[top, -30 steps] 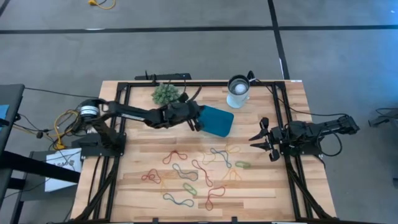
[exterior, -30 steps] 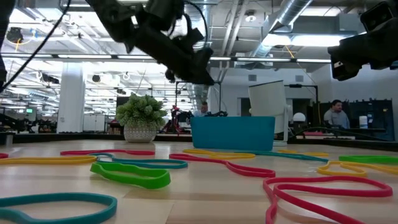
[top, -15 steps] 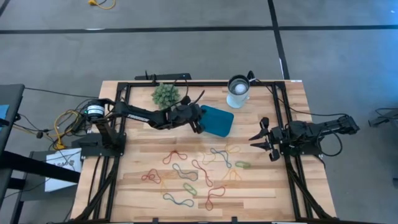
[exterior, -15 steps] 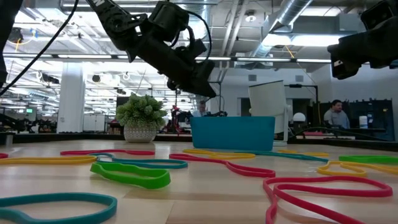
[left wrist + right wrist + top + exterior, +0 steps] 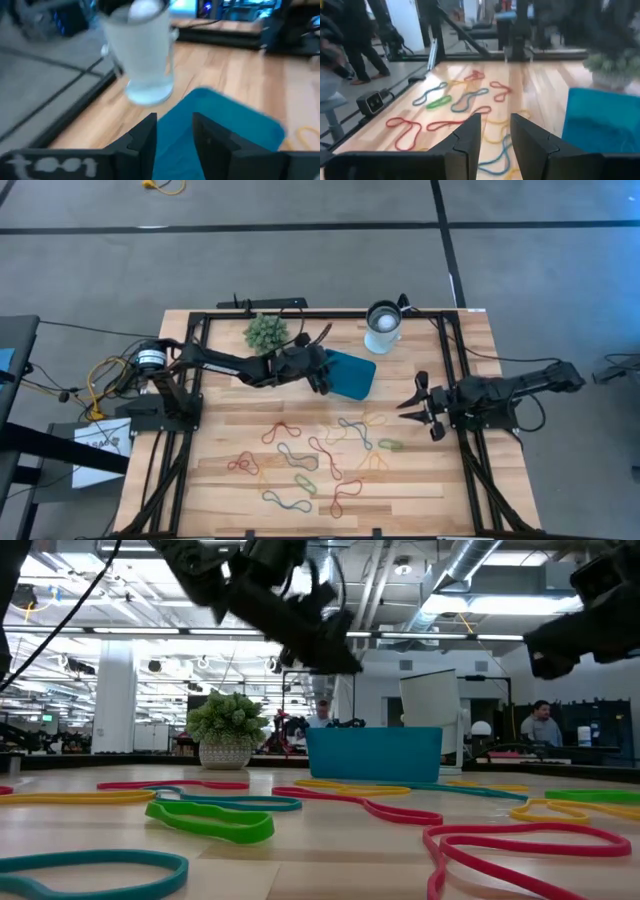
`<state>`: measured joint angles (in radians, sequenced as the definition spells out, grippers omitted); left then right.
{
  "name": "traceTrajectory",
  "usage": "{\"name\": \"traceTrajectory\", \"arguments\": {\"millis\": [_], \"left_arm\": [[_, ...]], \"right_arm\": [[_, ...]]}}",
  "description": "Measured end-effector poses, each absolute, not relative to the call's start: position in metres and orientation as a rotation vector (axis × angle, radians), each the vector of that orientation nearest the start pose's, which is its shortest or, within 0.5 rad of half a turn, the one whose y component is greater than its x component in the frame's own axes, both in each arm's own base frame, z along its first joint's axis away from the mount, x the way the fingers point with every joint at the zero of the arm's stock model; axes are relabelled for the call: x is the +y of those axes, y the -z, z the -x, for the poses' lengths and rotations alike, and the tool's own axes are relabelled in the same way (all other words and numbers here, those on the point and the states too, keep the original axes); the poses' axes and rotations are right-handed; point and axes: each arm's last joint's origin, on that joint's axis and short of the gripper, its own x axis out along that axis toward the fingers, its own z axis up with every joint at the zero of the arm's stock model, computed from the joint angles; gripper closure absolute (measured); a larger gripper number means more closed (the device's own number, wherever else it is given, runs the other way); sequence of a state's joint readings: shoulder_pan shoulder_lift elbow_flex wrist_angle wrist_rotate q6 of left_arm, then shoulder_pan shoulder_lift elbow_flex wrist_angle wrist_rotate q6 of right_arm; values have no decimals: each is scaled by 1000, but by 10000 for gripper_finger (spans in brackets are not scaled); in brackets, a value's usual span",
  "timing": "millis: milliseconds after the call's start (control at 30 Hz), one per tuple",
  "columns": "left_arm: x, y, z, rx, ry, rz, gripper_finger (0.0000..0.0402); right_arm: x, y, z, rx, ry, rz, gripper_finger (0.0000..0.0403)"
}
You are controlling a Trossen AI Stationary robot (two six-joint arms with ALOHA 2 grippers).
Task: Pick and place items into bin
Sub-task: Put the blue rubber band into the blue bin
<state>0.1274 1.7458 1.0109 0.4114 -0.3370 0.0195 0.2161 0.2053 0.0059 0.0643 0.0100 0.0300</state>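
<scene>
Many rubber-band loops [image 5: 318, 456] lie scattered flat across the near half of the wooden counter [image 5: 215, 430], in red, blue, green, yellow and orange; none is held. At the far side stand a teal bin [image 5: 350, 374], a small green plant [image 5: 265, 332] and a white cup [image 5: 383, 326], the cup just beyond the bin's far corner. Black frame rails [image 5: 455, 370] run along both sides of the counter. No legible writing on the task items; pale marks on the left wrist housing cannot be read.

Left arm reaches above the far side, its left pincer [image 5: 320, 373] at the bin's left edge, fingers [image 5: 145, 140] parted with nothing between them. Right arm lies level at the right rail, right pincer [image 5: 417, 406] above the counter, fingers [image 5: 470, 137] spread and unloaded, pointing toward the loops.
</scene>
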Motion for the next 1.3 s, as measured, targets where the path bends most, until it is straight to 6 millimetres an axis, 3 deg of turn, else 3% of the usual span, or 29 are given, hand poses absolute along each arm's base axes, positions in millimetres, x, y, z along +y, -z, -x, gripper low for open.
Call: {"name": "traceTrajectory", "arguments": {"millis": [133,367,467,700,800,1000,1133,1300], "left_arm": [[50,-245,-388,266,-432,-179,283],[39,-304,-395,300,-516,-321,283],[34,-325,-383,403,-526,-332,283],[14,-358,-322,586,-501,-205,283],[0,-356,-305,614,-506,-158,283],[-29,-323,-293,615,-564,-184,283],[-40,-304,-287,595,-688,-201,283],[-49,-290,-281,609,-683,-177,283]], "right_arm": [[23,-150,-114,240,-146,-58,303],[29,-175,-140,296,-133,-64,303],[32,-179,-157,365,-129,-53,303],[40,-162,-192,578,-109,-39,303],[43,-153,-206,647,-100,-36,303],[50,-139,-235,748,-93,-15,303],[54,-131,-255,791,-91,-5,303],[55,-119,-274,840,-77,0,303]]}}
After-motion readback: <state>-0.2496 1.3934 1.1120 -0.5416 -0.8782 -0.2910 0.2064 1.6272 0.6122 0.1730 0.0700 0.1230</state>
